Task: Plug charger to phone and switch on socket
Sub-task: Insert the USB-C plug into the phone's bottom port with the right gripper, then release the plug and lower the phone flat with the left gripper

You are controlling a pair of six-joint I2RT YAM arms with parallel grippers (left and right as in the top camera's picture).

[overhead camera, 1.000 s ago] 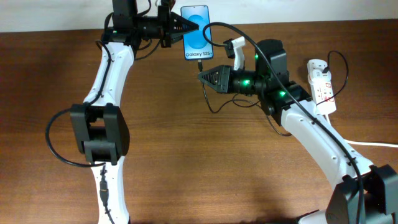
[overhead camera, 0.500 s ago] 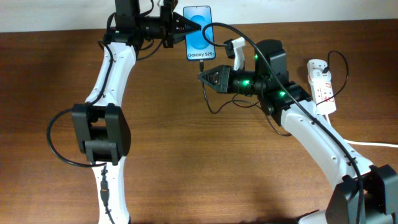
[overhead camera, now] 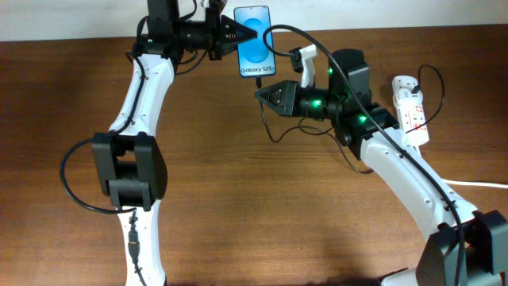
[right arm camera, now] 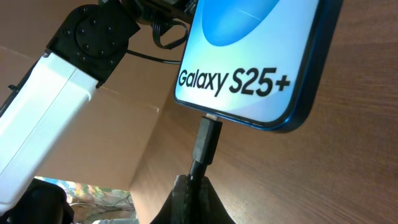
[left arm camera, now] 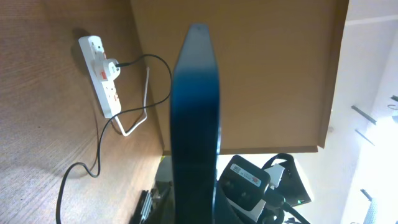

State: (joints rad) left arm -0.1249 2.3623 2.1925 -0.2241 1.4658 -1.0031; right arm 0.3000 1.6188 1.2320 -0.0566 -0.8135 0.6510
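The phone (overhead camera: 256,44) sits clamped in left end effector (overhead camera: 236,33); right end effector (right arm camera: 189,186) pinches charger (right arm camera: 206,140), plug touching its bottom edge

The phone (right arm camera: 261,56) screen reads "Galaxy S25+" in black lettering; no other text is legible.

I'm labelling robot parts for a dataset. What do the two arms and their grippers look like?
The left arm and right arm have white links, boxy black joints and black cables running alongside. The left gripper and right gripper are black tapered wedges. Green lights glow on the right wrist.
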